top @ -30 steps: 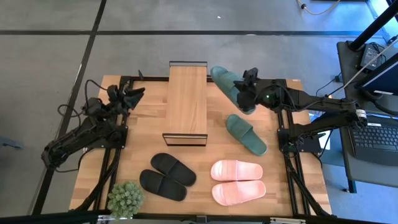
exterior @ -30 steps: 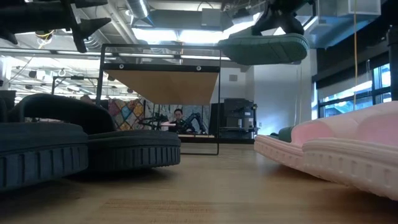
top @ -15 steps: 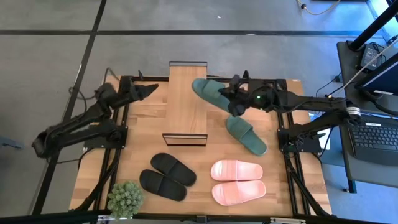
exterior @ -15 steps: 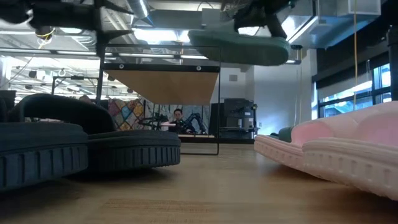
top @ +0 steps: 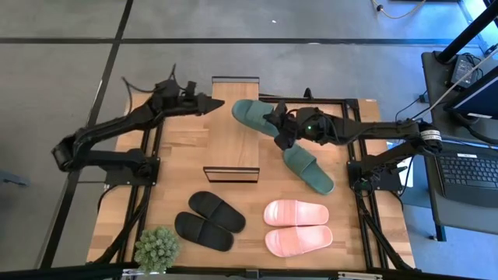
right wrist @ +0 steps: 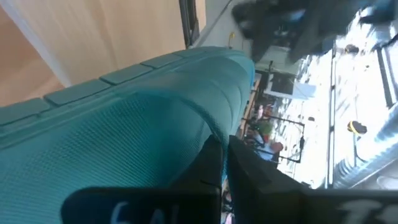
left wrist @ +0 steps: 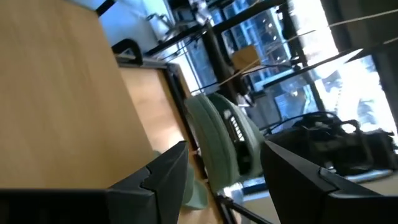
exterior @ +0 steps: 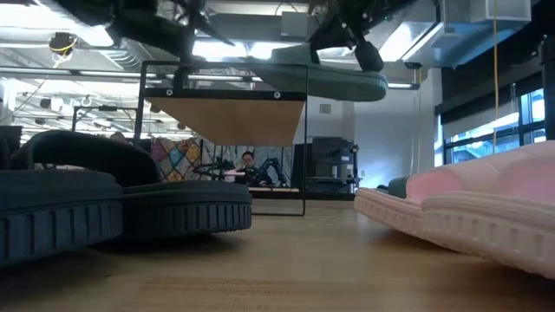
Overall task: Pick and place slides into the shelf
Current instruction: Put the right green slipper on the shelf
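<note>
My right gripper (top: 282, 132) is shut on a dark green slide (top: 255, 117), which hangs in the air over the far right part of the shelf (top: 235, 148), a small rack with a light plank top. In the low view this slide (exterior: 334, 82) is just above the plank (exterior: 225, 121). My left gripper (top: 219, 101) stands open in the air at the shelf's far left corner, fingers toward the slide (left wrist: 217, 140), touching nothing. The second green slide (top: 309, 168), the black pair (top: 210, 220) and the pink pair (top: 297, 229) lie sole down on the table. My right gripper pinches an edge of the green slide (right wrist: 208, 134) between its two shut fingers, at the slide's end nearest the arm; it looks like the strap's edge. The fingers come nearly level from the table's right. The slide is lifted clear and about level, reaching out over the shelf.
A small potted plant (top: 157, 249) stands at the near left corner. The black metal frame (top: 342, 101) runs round the table top. Bare wood lies left of the shelf (top: 183, 140).
My right gripper has carried the green slide toward the table's left, from beside the shelf to over its far right part, rolling as it went; the slide has stayed clear of everything. My left gripper, still open, has swung across from the table's left edge to the shelf's far left corner.
</note>
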Action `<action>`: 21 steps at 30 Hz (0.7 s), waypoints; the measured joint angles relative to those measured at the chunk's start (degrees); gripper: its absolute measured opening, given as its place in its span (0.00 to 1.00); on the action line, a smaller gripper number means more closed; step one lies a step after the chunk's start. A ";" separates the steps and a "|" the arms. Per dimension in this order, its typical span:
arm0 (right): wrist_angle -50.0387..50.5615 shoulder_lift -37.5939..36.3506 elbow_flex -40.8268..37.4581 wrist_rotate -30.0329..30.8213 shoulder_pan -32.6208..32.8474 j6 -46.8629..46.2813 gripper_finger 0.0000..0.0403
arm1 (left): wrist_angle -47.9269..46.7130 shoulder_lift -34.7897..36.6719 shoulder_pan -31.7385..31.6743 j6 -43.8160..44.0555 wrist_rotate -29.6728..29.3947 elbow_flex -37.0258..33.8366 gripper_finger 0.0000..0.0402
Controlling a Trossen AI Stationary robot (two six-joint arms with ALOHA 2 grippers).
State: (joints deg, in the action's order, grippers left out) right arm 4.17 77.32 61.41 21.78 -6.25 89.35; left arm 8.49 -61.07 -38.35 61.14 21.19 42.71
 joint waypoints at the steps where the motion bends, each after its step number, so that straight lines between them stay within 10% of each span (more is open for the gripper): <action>1: 0.04 0.00 0.00 -0.02 0.29 0.33 0.02 | 0.03 -1.31 0.00 0.03 0.60 0.55 0.48; 21: 0.41 0.00 0.00 0.18 0.54 1.58 0.02 | 0.60 -11.09 3.87 -0.22 5.69 6.10 0.48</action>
State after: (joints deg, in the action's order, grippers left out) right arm 4.58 77.32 61.41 21.96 -5.72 90.93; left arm 9.10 -72.16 -34.48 60.93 26.88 48.82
